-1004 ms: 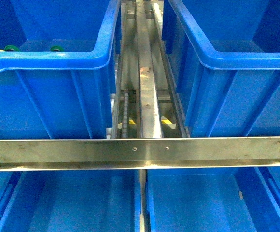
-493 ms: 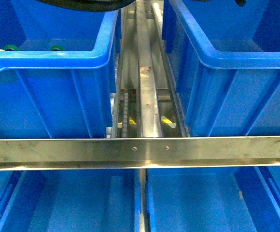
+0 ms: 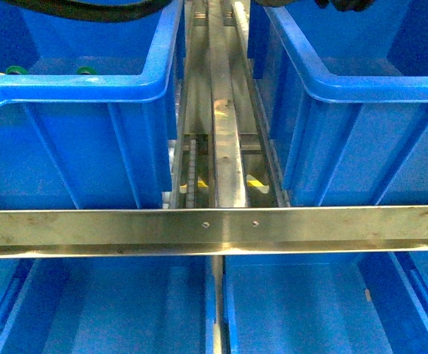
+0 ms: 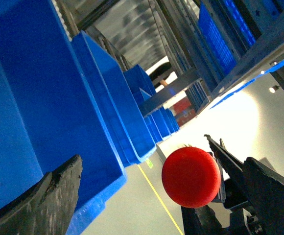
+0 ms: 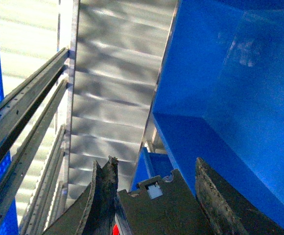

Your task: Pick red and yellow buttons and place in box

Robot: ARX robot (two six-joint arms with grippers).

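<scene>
Inside right gripper, red button (image 4: 191, 176), cap toward left wrist; clamped or not, can't tell. Left gripper open; right arm nearer.

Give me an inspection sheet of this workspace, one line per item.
Surface: no tabletop; a steel crossbar spans the front, and a metal track runs away between the crates.
Job's things: red button lies between the fingers of the right gripper; grip cannot be told. Two green collars peek over the rim of the far left crate; their caps are hidden.
Clutter: nothing seen.
Grippers: left fingers stand apart; right gripper has the red button between its tips.
Cables: dark curved shape at the top edge; cable or arm, cannot tell.
Surroundings: more blue crates in racking; pale floor with a yellow line.
</scene>
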